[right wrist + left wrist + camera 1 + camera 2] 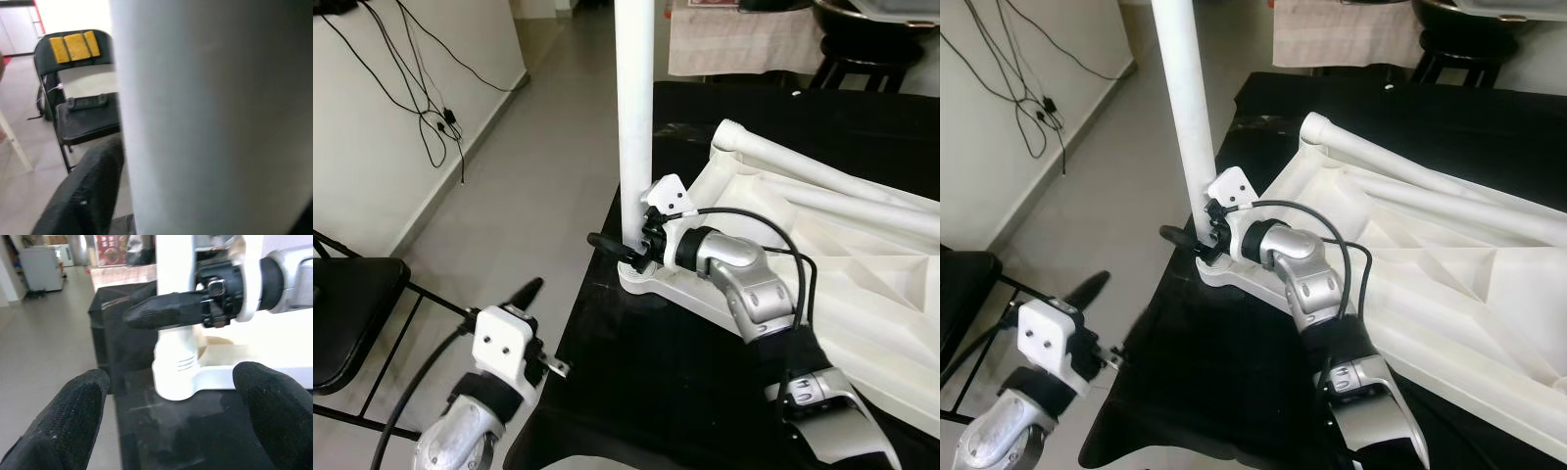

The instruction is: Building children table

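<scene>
A white children's table (862, 284) lies upside down on a black cloth-covered surface (646, 392). One white table leg (634, 117) stands upright in the corner socket (176, 377) near the cloth's left edge. My right gripper (625, 245) is shut on the leg just above the socket, and one black finger (161, 311) crosses the leg's front. The leg (210, 117) looms close in the right wrist view, with a finger (88, 191) against it. My left gripper (171, 406) is open, low and off the cloth's edge, pointing at the socket with nothing between its fingers.
A black folding chair (352, 313) stands on the floor at the left, close to my left arm. Cables (421, 88) hang on the white wall. A cloth-draped table (734, 39) and a dark stool (871, 39) stand farther back. More white legs (842, 166) lie along the upturned table.
</scene>
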Available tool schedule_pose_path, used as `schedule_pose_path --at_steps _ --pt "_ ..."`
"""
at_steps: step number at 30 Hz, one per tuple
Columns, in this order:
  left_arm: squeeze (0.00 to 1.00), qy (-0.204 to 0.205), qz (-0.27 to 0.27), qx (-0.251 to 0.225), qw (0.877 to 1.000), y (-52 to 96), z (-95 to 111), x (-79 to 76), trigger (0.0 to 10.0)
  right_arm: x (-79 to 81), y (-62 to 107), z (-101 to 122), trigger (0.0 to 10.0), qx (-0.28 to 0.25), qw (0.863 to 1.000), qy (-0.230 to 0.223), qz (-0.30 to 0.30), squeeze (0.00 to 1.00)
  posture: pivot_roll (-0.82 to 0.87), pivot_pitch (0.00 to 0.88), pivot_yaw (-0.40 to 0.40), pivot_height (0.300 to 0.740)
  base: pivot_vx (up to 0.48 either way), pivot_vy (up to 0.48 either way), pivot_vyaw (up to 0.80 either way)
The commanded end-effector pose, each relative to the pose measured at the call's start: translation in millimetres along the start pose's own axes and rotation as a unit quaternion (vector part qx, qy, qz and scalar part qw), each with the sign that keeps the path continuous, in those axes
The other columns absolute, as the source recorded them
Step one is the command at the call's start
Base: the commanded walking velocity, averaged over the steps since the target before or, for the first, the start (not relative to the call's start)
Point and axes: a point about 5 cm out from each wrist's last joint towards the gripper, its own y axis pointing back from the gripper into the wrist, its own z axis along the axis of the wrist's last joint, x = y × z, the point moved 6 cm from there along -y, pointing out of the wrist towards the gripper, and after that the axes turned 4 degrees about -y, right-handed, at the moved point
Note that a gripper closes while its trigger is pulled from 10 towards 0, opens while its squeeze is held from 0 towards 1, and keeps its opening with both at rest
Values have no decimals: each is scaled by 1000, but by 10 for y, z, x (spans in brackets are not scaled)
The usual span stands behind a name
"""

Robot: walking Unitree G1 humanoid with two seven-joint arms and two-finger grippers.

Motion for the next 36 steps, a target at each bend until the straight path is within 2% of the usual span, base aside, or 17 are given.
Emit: schedule_pose_path --at_steps 1,9,13,14,15,17,18,19,20,21,23,29,30,32,33,34,36 --pt "0 13 -5 3 1000 19 -5 -30 10000 15 -25 -15 0 1 1000 -10 12 0 1 180 -13 740 0 0 0" --pt "0 27 -16 8 999 39 -14 -54 10000 -108 48 -59 0 6 999 -30 -8 0 -9 179 -15 740 0 0 0" --pt "0 42 -28 17 999 102 -24 -101 10000 -210 206 -189 0 12 996 -61 -64 0 -28 181 -8 740 0 0 0" --pt "0 54 -39 24 997 157 -31 -160 10000 -355 361 -291 0 17 985 -79 -152 0 -32 180 -8 740 0 0 0" --pt "0 53 -38 29 997 199 -41 -178 10000 -616 734 -477 0 54 943 -67 -322 0 -35 185 -3 740 0 0 0" --pt "0 53 -38 29 997 199 -41 -178 10000 -616 734 -477 0 54 943 -67 -322 0 -35 185 -3 740 0 0 0" --pt "0 56 -31 31 997 212 -54 -166 10000 -626 1056 -636 0 79 902 -76 -418 0 -42 182 -2 740 0 0 0" --pt "0 56 -31 31 997 212 -54 -166 10000 -626 1056 -636 0 79 902 -76 -418 0 -42 182 -2 740 0 0 0" --pt "0 59 -28 30 997 183 -76 -130 10000 -528 1213 -738 0 103 883 -70 -452 0 -56 178 7 740 0 0 0" --pt "0 60 -31 28 997 144 -91 -110 10000 -504 1281 -781 0 112 877 -63 -462 0 -67 165 11 740 0 0 0" --pt "0 60 -31 28 997 144 -91 -110 10000 -504 1281 -781 0 112 877 -63 -462 0 -67 165 11 740 0 0 0" --pt "0 71 -78 32 994 81 -121 -191 10000 -495 1087 -712 0 107 902 -49 -414 0 -50 156 13 740 0 0 0" --pt "0 75 -78 33 994 86 -126 -195 10000 -433 961 -676 10000 102 920 -46 -375 0 -51 151 18 740 0 0 0" --pt "0 79 -79 35 993 94 -127 -197 10000 -372 889 -648 10000 101 930 -44 -351 0 -51 151 18 740 0 0 0" --pt "0 83 -79 36 993 98 -127 -202 10000 -300 771 -573 10000 81 946 -57 -308 1000 -47 149 19 740 0 0 0" --pt "0 83 -79 36 993 98 -127 -202 10000 -300 771 -573 10000 81 946 -57 -308 1000 -47 149 19 740 0 0 0" --pt "0 88 -80 36 992 102 -123 -211 10000 -79 518 -311 10000 26 979 -81 -185 1000 -46 147 21 740 0 0 0"
